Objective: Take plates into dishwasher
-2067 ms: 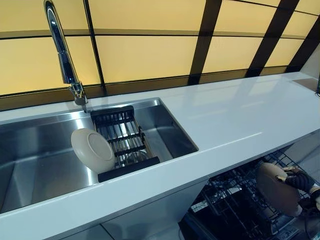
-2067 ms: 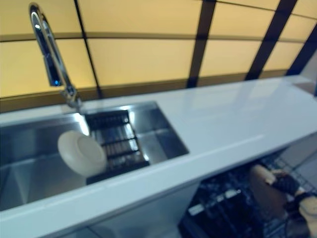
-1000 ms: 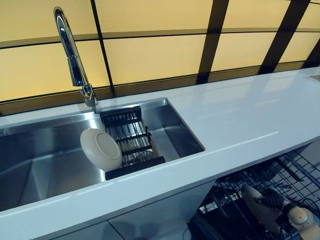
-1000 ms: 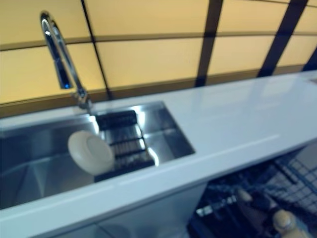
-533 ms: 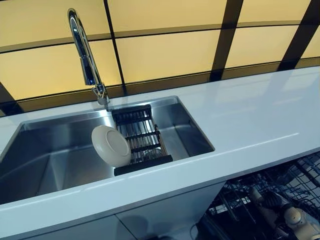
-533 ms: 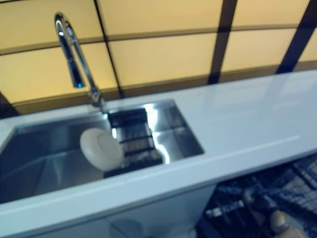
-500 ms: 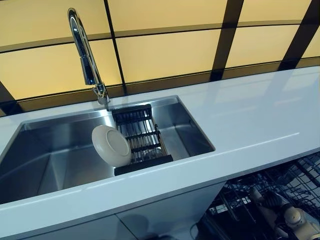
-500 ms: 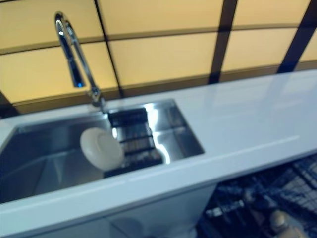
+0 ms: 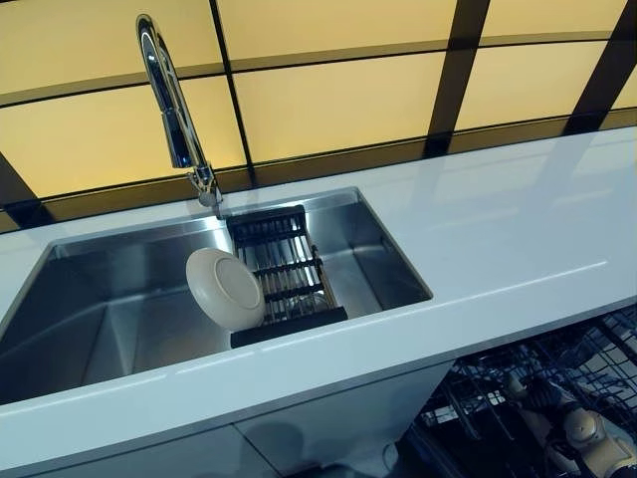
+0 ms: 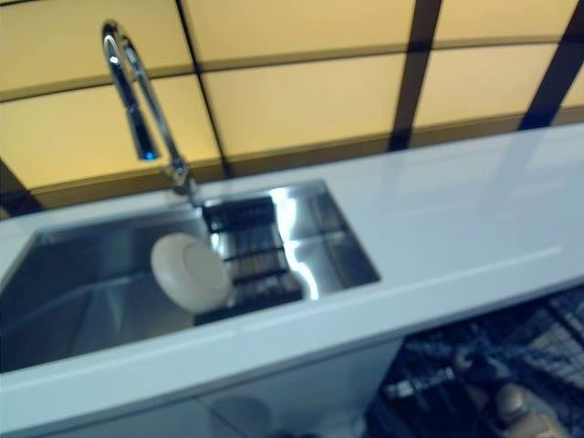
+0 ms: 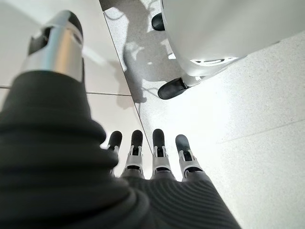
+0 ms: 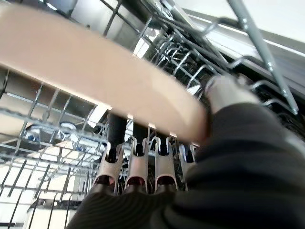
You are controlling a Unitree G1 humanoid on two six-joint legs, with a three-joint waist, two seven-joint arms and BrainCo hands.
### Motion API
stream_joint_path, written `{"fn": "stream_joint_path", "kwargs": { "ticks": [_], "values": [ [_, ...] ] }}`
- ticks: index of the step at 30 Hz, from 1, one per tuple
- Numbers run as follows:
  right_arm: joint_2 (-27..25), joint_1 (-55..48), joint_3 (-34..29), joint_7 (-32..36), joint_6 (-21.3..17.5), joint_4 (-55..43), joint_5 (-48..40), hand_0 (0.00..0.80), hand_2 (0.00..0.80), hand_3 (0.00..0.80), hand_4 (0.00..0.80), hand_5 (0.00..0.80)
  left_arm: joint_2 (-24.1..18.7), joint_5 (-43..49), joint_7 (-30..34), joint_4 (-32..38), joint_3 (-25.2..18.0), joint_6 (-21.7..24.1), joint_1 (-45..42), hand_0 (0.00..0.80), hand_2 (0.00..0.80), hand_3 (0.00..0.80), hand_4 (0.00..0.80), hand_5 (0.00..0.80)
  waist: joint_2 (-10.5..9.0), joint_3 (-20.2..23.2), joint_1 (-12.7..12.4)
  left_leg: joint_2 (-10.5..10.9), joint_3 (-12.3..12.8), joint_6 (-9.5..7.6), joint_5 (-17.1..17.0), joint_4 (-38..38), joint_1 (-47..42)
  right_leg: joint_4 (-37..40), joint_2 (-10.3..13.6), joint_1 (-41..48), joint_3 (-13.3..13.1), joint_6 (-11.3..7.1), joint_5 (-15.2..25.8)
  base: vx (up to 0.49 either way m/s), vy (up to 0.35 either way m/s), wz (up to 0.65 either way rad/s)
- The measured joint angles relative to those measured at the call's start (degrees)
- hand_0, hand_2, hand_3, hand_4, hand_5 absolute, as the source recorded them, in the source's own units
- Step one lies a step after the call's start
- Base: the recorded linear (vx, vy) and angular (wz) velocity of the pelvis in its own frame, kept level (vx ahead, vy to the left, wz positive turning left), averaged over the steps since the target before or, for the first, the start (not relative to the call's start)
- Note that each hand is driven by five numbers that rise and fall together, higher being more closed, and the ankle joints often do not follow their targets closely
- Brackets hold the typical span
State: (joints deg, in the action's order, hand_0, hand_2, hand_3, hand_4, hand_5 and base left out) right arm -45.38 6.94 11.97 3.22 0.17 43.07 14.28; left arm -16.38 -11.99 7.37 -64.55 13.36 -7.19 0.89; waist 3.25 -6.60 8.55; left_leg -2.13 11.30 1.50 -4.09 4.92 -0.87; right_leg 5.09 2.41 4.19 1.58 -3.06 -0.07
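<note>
Since the earlier frame I had lowered my right hand (image 9: 587,438) deeper into the dishwasher rack (image 9: 498,398) under the worktop's (image 9: 478,239) front edge, fingers and thumb pinching a beige plate (image 12: 95,76). Another plate (image 9: 225,289) leaned on the sink's (image 9: 90,299) drainer (image 9: 284,279). My left hand (image 11: 143,167) hung straight-fingered, empty.
</note>
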Motion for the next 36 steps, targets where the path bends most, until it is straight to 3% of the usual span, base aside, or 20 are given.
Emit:
{"fn": "stream_joint_path", "kwargs": {
  "ticks": [19, 23, 26, 36],
  "values": [
    [-1.18, -1.99, -2.64, 2.75, 1.49, -5.95, 0.93, 0.000, 0.000, 0.000, 0.000, 0.000, -0.16, 0.04, 0.07, 0.03, -0.20, 0.16, 0.60, 0.000, 0.000, 0.000, 0.000, 0.000, -2.10, -1.32, 0.33, 0.04, -0.26, 0.00, -0.13, -0.01, 0.38, -0.14, -0.04, -0.31, 0.15, 0.22, 0.15, -0.001, 0.001, 0.00],
    [-3.92, -2.76, -3.74, 4.50, 3.27, -10.00, 1.37, 0.000, 0.000, 0.000, 0.000, 0.000, -0.43, 0.04, 0.04, 0.08, -1.21, 0.04, 0.69, 0.000, 0.000, 0.000, 0.000, 0.000, -3.08, -1.86, 0.55, 0.01, -0.22, 0.05, -0.07, 0.04, -0.55, -0.15, -0.08, 0.50, -0.22, 0.20, 0.14, 0.005, 0.004, -0.01],
    [-6.45, -3.85, -8.49, 6.59, 4.54, -15.06, 1.27, 0.000, 0.000, 0.000, 0.000, 0.000, -0.53, 0.04, -0.13, 0.34, -1.25, -0.72, 0.42, 0.000, 0.000, 0.000, 0.000, 0.000, -3.69, -1.93, 1.54, -0.02, 0.14, 0.09, -0.03, 0.06, -0.62, -0.05, -0.12, 0.42, -0.78, 0.02, 0.03, 0.016, 0.018, -0.07],
    [-17.55, -6.99, -17.45, 12.97, 5.27, -16.28, -1.79, 0.000, 0.000, 0.000, 0.000, 0.000, -1.10, -0.01, -1.31, 0.26, -3.56, -1.63, 0.40, 0.000, 0.000, 0.000, 0.000, 0.000, -7.35, -1.19, 4.64, -0.30, 1.24, 0.33, 0.45, 0.10, -1.60, -0.22, -0.34, 0.52, -2.68, 0.27, 0.33, 0.020, 0.024, -0.10]
  ]
}}
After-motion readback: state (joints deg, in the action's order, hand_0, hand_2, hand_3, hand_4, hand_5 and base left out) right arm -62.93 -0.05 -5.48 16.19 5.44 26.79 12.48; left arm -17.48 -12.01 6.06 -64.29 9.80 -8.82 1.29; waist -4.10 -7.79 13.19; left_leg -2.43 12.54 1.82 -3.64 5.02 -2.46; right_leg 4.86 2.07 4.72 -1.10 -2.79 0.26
